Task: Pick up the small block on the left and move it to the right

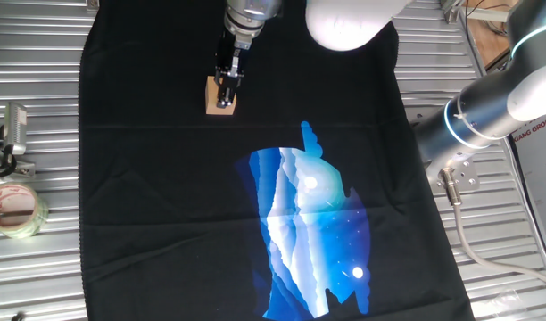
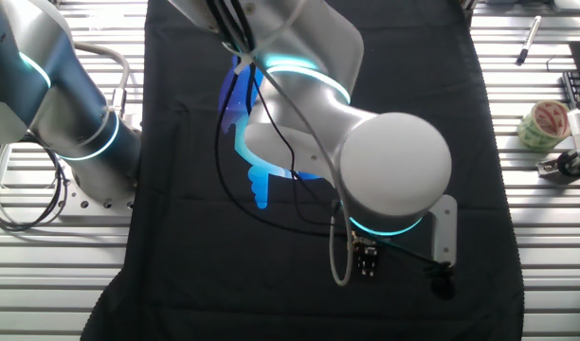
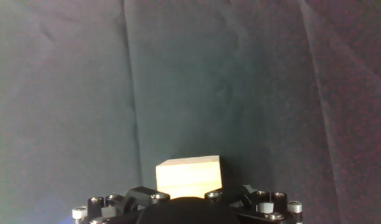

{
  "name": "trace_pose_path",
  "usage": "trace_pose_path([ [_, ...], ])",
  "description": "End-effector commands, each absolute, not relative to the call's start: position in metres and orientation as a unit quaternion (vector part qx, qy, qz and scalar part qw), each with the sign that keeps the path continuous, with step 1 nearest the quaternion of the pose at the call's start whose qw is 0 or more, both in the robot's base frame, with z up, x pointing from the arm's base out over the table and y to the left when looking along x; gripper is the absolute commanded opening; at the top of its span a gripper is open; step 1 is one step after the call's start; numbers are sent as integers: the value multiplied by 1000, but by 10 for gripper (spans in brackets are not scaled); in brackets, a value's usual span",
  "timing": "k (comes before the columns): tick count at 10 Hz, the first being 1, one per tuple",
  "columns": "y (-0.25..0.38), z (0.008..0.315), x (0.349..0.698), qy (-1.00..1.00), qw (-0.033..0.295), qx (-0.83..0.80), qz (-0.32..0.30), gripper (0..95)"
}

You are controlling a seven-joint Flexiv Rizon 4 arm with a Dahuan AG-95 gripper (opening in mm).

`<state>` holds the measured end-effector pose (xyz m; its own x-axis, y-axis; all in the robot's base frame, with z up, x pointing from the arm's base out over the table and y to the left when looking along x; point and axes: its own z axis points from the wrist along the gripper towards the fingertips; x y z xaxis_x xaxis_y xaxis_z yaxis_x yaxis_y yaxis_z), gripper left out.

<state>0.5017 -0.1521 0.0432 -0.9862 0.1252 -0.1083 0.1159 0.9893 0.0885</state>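
The small block (image 1: 221,96), a pale tan wooden cube with plain, smooth faces and square edges, is seen resting on the black cloth (image 1: 148,178) near the far edge of the tabletop (image 1: 41,107) in one fixed view. The dark metal hand (image 1: 227,89) is lowered directly onto it; the fingers are seen at the block's upper face, but whether they are clamped on the wood or merely alongside it cannot be told. In the hand view the block (image 3: 189,177) is framed just ahead of the bolted black finger mounts, with creased matte fabric (image 3: 240,81) beyond.

The cloth is noted as a dark garment bearing a glossy blue-and-white printed graphic (image 1: 310,234) toward the near edge. The tabletop itself is ribbed, silvery metal slats. A roll of clear tape (image 1: 14,209), round with a red-marked core, is recorded at the tabletop's left edge, well apart from the block. In the other fixed view the block is hidden behind the arm's smooth white rounded joint (image 2: 394,170).
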Motion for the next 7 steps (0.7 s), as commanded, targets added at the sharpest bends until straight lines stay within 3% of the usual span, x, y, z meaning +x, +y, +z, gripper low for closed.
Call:
trace_pose_path([
  [1, -153, 43, 501, 997, 57, 58, 18, 950],
  [7, -156, 30, 505, 997, 59, 52, 20, 950],
])
